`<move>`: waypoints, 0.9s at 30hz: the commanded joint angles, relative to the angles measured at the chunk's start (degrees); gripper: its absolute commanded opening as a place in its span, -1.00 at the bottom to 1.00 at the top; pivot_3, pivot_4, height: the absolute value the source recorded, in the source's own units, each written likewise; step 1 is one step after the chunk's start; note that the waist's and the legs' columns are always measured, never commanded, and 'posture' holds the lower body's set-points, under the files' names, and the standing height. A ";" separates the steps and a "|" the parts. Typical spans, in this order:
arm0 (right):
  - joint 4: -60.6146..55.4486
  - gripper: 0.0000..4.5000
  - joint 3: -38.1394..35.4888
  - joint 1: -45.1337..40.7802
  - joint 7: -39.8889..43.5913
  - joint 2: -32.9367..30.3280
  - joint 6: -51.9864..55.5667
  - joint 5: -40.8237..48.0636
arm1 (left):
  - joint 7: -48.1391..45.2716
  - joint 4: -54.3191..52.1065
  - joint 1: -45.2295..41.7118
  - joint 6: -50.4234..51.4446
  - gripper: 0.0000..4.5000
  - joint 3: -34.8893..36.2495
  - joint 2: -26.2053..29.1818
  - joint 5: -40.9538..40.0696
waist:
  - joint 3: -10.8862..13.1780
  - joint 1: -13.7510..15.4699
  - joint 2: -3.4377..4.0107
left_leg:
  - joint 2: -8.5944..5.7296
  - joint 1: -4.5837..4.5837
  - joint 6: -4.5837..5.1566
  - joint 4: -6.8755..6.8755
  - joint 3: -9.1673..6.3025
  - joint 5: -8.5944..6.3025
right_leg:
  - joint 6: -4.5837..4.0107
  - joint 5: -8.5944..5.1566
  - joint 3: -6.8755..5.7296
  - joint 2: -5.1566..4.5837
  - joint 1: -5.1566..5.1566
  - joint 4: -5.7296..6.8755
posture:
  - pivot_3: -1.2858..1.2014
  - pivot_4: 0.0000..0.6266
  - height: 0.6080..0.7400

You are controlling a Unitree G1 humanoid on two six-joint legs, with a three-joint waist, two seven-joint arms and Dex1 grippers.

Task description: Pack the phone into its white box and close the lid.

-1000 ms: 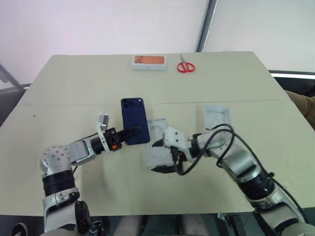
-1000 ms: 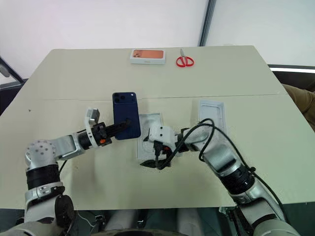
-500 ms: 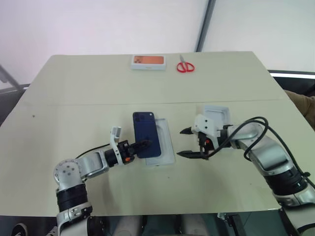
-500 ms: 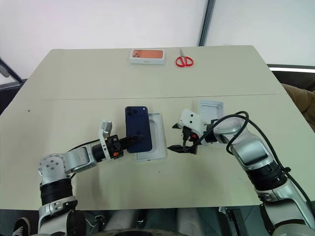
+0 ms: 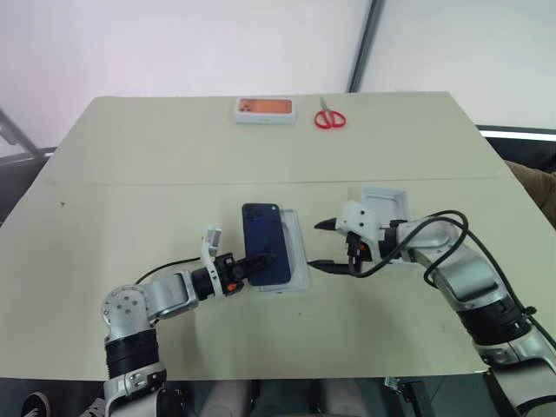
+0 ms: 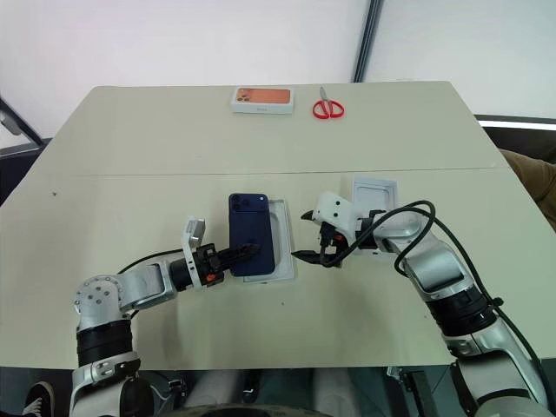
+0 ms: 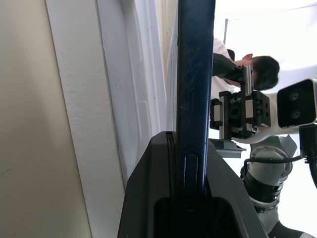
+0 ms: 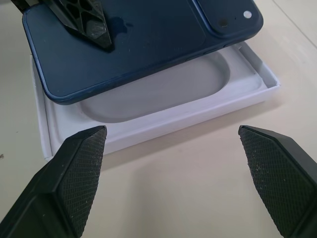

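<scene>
Phone [image 5: 267, 254] count: one, slim dark navy-blue, back up, darker camera cluster at its far left corner. White box [image 5: 298, 261] count: one shallow tray, thin white rim, recess with rounded ends in the right wrist view; it lies flat on the bench [image 5: 130, 165] near the middle. Lid [image 5: 385, 205] count: one pale tray, flat on the bench to the right of the box, apart from it, partly behind the right arm. Other items: one orange-topped white box [image 5: 263, 109] and one pair of red scissors [image 5: 328, 117], both at the far edge, well apart from the rest.

Phone sits over the left part of the white box, overhanging its left rim, right part of the recess uncovered. Left gripper [image 5: 254, 265] has its jaws clamped on the phone's left edge. Right gripper [image 5: 325, 246] hovers just right of the box, jaws wide apart, holding nothing.
</scene>
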 commanded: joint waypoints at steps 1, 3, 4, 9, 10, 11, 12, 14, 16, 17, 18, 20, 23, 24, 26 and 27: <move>-0.73 1.00 -1.36 -0.90 -0.22 0.08 -1.32 -0.12 | -0.63 -0.99 0.46 -0.04 -0.56 -3.13 -0.33 -0.65 | 0.00 0.05 0.00 | 0.00 0.00 0.00 0.00 0.00 0.00 | 0.00 0.00 0.00 0.00 0.01 -0.01 | 0.03 -0.52 1.00; -0.72 1.00 -1.23 -0.79 -0.29 0.20 -1.31 -0.25 | -0.10 -0.42 0.07 -0.07 -0.24 -2.77 -0.66 -1.98 | 0.00 0.15 0.00 | -0.01 0.00 0.00 0.00 0.00 0.00 | 0.00 0.00 0.00 0.00 0.03 -0.03 | 0.03 -0.52 1.00; -0.66 1.00 -1.05 -0.70 -0.28 0.21 -1.41 -0.44 | 0.26 -0.41 -0.06 -0.22 -0.01 -2.93 -0.54 -1.94 | 0.00 0.15 0.00 | 0.00 0.01 0.00 0.01 -0.01 0.00 | 0.00 0.00 -0.01 0.00 0.03 -0.04 | 0.03 -0.52 1.00; -0.29 1.00 -0.61 -0.89 -0.35 0.69 -1.93 -1.06 | 0.60 -1.11 -0.30 -0.38 0.98 -3.98 0.64 -3.59 | -0.02 0.06 0.01 | 0.00 0.04 0.00 0.00 -0.01 0.00 | 0.00 0.00 -0.01 0.00 0.08 -0.05 | 0.03 -0.52 1.00; -0.13 1.00 -0.63 -1.03 -0.34 0.84 -1.98 -1.09 | 0.94 -1.32 -0.40 -0.34 0.98 -4.20 0.95 -4.18 | -0.02 -0.03 0.01 | 0.00 0.06 0.00 0.01 -0.01 0.00 | 0.00 0.00 -0.01 0.01 0.09 -0.05 | 0.03 -0.52 1.00; 0.04 1.00 -0.62 -1.17 -0.35 0.96 -2.06 -1.16 | 1.05 -1.58 -0.53 -0.25 0.98 -4.53 1.40 -4.71 | -0.02 -0.12 0.01 | 0.00 0.06 0.01 0.00 -0.01 0.00 | 0.00 0.00 -0.01 0.01 0.08 -0.05 | 0.03 -0.52 1.00; 0.26 1.00 -0.60 -1.33 -0.36 1.09 -2.17 -1.26 | 0.86 -2.26 -0.70 0.01 0.98 -5.08 2.11 -5.18 | -0.02 -0.18 0.01 | 0.01 0.06 0.00 -0.01 -0.01 0.00 | 0.00 0.00 -0.01 0.01 0.07 -0.05 | 0.03 -0.52 1.00; 0.66 1.00 -0.53 -1.60 -0.35 1.28 -2.43 -1.48 | 0.92 -2.83 -1.18 0.19 0.98 -5.60 3.15 -6.25 | -0.02 -0.23 0.01 | 0.02 0.05 0.00 -0.02 -0.01 0.00 | 0.00 0.00 -0.01 0.02 0.05 -0.05 | 0.03 -0.52 1.00; 1.10 1.00 -0.43 -1.86 -0.26 1.50 -2.65 -1.73 | 0.62 -3.15 -1.47 0.15 0.98 -6.33 4.43 -7.12 | -0.01 -0.29 0.01 | 0.02 0.05 0.00 -0.03 -0.01 0.00 | 0.00 0.00 0.01 0.02 0.03 -0.04 | 0.03 -0.52 1.00; 1.30 1.00 -0.38 -1.97 -0.21 1.59 -2.74 -1.84 | 0.65 -3.22 -1.49 0.23 0.98 -6.73 5.01 -7.46 | -0.01 -0.29 0.01 | 0.02 0.05 0.00 -0.03 -0.01 0.00 | 0.00 0.00 0.00 0.03 0.03 -0.04 | 0.03 -0.52 1.00; 1.46 1.00 -0.31 -2.03 -0.16 1.67 -2.90 -1.99 | 0.64 -3.30 -1.35 0.20 0.98 -7.05 5.53 -7.87 | -0.02 -0.32 0.02 | 0.03 0.05 0.00 -0.04 -0.01 0.00 | 0.00 0.00 0.00 0.03 0.03 -0.04 | 0.03 -0.52 1.00; 1.55 1.00 -0.29 -2.10 -0.06 1.90 -2.98 -2.13 | 0.77 -3.65 -1.14 -0.29 0.98 -7.30 6.42 -8.77 | -0.01 -0.31 0.01 | 0.03 0.05 0.00 -0.04 -0.01 0.00 | 0.00 0.00 0.01 0.03 0.02 -0.05 | 0.03 -0.52 1.00; 1.59 1.00 -0.21 -2.10 0.05 1.98 -3.20 -2.50 | 1.58 -4.41 -1.18 -0.86 0.98 -7.54 7.81 -10.96 | -0.01 -0.27 0.01 | 0.03 0.04 0.00 -0.04 -0.01 0.00 | 0.00 0.00 0.01 0.03 0.03 -0.05 | 0.03 -0.52 1.00; 1.61 1.00 -0.25 -2.07 0.08 2.04 -3.21 -2.50 | 1.81 -4.75 -1.23 -1.09 0.98 -7.83 8.33 -11.15 | -0.01 -0.28 0.01 | 0.03 0.04 0.00 -0.03 -0.01 0.00 | 0.00 0.00 0.01 0.03 0.02 -0.05 | 0.03 -0.52 1.00; 1.82 1.00 -0.13 -2.05 0.17 2.15 -3.27 -2.71 | 2.00 -4.53 -1.66 -1.61 0.98 -7.91 9.48 -11.91 | -0.01 -0.27 0.02 | 0.03 0.04 0.00 -0.03 -0.01 0.00 | 0.00 0.00 0.02 0.02 0.02 -0.05 | 0.03 -0.52 1.00; 1.86 1.00 -0.04 -2.03 0.20 2.15 -3.32 -2.86 | 2.08 -4.46 -1.78 -1.91 0.98 -8.00 9.96 -12.08 | -0.01 -0.27 0.02 | 0.03 0.04 0.00 -0.03 -0.01 0.00 | 0.00 0.00 0.02 0.02 0.02 -0.04 | 0.03 -0.52 1.00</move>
